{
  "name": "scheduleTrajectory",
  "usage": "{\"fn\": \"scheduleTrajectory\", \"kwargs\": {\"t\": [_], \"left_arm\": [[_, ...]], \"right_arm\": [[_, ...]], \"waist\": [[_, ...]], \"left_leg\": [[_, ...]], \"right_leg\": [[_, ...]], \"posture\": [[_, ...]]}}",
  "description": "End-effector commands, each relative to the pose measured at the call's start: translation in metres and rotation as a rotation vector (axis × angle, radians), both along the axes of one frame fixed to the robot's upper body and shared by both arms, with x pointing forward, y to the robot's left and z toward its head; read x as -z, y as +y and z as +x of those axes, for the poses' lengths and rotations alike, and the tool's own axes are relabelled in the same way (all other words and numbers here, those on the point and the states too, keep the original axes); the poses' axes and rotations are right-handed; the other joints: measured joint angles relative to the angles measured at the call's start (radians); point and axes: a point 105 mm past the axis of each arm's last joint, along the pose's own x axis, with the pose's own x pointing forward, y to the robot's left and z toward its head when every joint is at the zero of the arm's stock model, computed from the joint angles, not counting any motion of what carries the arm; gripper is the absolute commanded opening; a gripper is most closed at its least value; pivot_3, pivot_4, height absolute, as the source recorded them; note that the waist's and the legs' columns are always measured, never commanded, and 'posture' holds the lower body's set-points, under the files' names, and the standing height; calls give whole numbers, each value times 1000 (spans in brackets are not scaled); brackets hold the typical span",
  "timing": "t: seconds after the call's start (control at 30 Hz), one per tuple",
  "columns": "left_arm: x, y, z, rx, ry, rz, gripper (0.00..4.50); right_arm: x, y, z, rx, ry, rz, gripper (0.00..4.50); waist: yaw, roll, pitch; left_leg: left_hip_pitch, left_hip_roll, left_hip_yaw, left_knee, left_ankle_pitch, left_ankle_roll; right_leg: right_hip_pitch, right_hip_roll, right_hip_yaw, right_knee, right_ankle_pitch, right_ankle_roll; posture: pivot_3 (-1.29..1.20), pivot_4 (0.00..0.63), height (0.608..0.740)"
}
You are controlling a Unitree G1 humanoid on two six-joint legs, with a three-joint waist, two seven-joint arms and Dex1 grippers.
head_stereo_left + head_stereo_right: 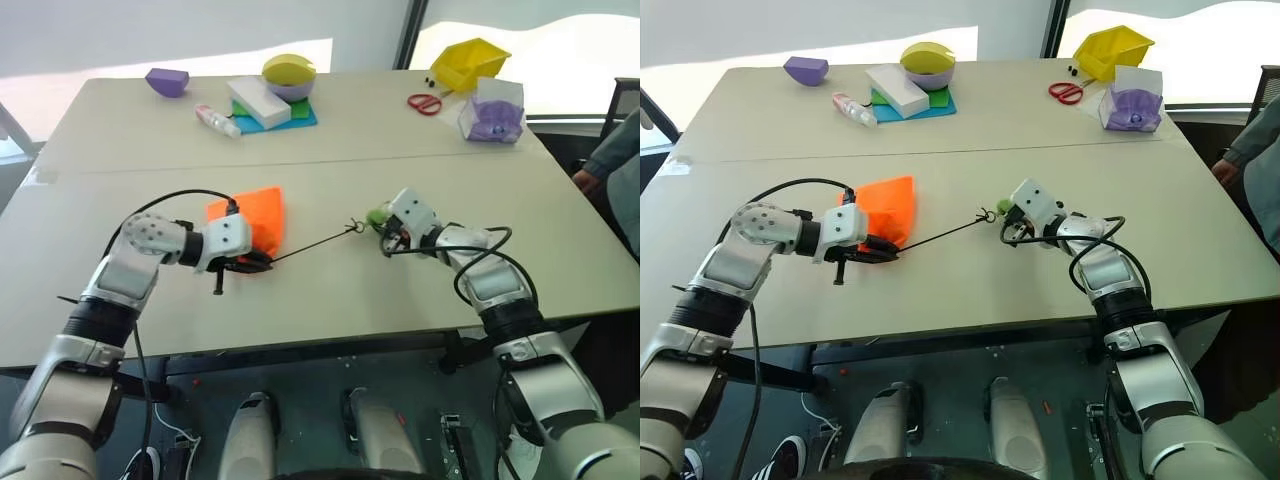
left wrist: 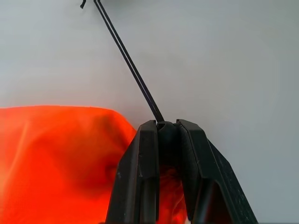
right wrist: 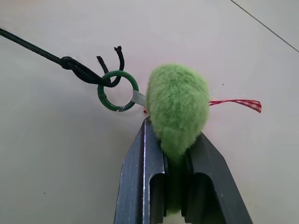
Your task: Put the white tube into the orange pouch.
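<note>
A: Status? Near side first.

B: Left gripper [image 1: 255, 263], centre-left of the head view, is clamped on the mouth of the orange pouch [image 1: 255, 215], right where the black cord [image 2: 133, 70] exits. Pouch lies flat on the desk [image 1: 330, 300], just behind the gripper.

A: Right side?

B: Right gripper [image 1: 390, 243], right of centre, is pinched on a fuzzy green tag [image 3: 177, 109] hooked to the green ring [image 3: 117, 90] at the cord's end. Cord runs taut between the two grippers.

A: So it's cinching the drawstring. Tube in the pouch?

B: Can't confirm. A white bottle [image 1: 217, 120] looks to be lying at upper left of the frame, far side of the desk, beside the white block [image 1: 258, 102] on the blue mat [image 1: 295, 120]. Well apart from the pouch and both grippers.

A: Anything else back there?

B: Yellow-and-purple bowl [image 1: 289, 75], purple bowl [image 1: 167, 81], red scissors [image 1: 424, 103], yellow bin [image 1: 468, 62], clear box [image 1: 492, 112]. Person's sleeve [image 1: 615, 150] at right edge.

A: Verdict?

B: My read: late. Pouch handled, insertion most likely done. Left: open the mouth, fetch the tube, drop it in.
</note>
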Motion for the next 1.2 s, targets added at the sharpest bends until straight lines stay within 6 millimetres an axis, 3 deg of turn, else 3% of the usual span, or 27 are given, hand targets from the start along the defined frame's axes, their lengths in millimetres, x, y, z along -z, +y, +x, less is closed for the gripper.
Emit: {"fn": "scheduleTrajectory", "kwargs": {"t": [0.03, 0.27, 0.37, 0.5, 0.6, 0.67, 0.7, 0.9, 1.07, 1.2], "left_arm": [[-7, 21, 0, -40, -29, 11, 383], [0, 15, 3, -61, -30, -23, 383], [-1, 9, 9, -106, 0, -79, 383], [-13, -2, 14, -122, -4, -174, 1962], [-32, -11, 13, -132, 59, -324, 3440], [-52, -11, 16, -161, 69, -445, 3458], [-59, -9, 16, -167, 67, -474, 3458], [-72, 24, 18, -274, -52, -472, 3458], [-62, 44, 11, -343, -82, -463, 3458], [-54, 55, 2, -407, -104, -489, 3458]], "right_arm": [[-17, -35, 11, 122, -57, -28, 0], [-17, -48, 20, 189, -79, -88, 0], [-13, -42, 17, 156, -40, -57, 0], [-12, -26, 10, 84, -5, 19, 1634], [-19, -14, 0, -1, 10, 70, 3214], [-27, -14, -9, -63, -3, 62, 4209], [-32, -16, -11, -75, -28, 49, 4472], [-65, -26, -25, -118, -133, 111, 4472], [-47, -16, -41, -163, -99, 117, 4472], [-40, 9, -65, -261, -67, 177, 4472]], "waist": [[1, 0, 0], [2, 0, 0], [3, 0, 0], [5, 0, 0], [3, 0, 0], [4, 0, 0], [4, 0, 0], [0, 0, 0], [3, 0, 0], [4, 0, 0]], "left_leg": [[0, 0, 0, 0, 0, 0], [0, 0, 0, 0, 0, 0], [0, 0, 0, 0, 0, 0], [0, 0, 0, 1, 0, 0], [0, 0, 0, 1, 0, 0], [0, 0, 0, 1, 0, 0], [-1, 0, 0, 2, 0, 0], [1, 0, 0, 1, 0, 0], [1, 1, 0, -1, 0, 0], [0, 0, 1, 0, 0, 0]], "right_leg": [[0, 0, 0, 0, 0, 0], [0, 0, 0, 0, 0, 0], [0, 0, 0, 0, 0, 0], [0, 0, 0, 0, 0, 0], [1, 0, 0, 1, 0, 0], [0, 0, 0, 1, 0, 1], [0, 1, 0, 1, 0, 1], [0, 1, 0, 2, 0, 1], [0, 1, 0, 2, -1, 2], [1, -1, 0, 0, -1, 2]], "posture": [[0, 150, 740], [0, 150, 740], [0, 150, 740], [0, 150, 740], [0, 150, 740], [0, 150, 740], [0, 150, 740], [0, 150, 740], [0, 150, 740], [0, 150, 740]]}}
